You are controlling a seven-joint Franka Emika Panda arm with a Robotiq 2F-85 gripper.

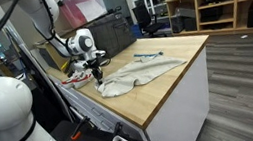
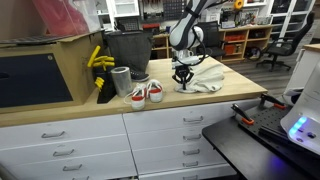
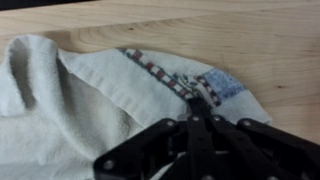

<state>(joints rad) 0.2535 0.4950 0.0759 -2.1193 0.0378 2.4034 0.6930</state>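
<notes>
The gripper, 2 fingers pinched shut on the striped hem of the towel, needs a firm hold and slow, even motion lest the hem slip.

Robotics lab or workshop. A white robot arm reaches down over a long butcher-block counter, its pincer just above the wood. Beneath the pincer, the counter tops a run of white drawers. Far behind the pincer, open wooden workbench shelving lines the wall, stocked with bins and gear too small to make out. A rolling office chair stands near those shelves. The floor is grey plank.
</notes>
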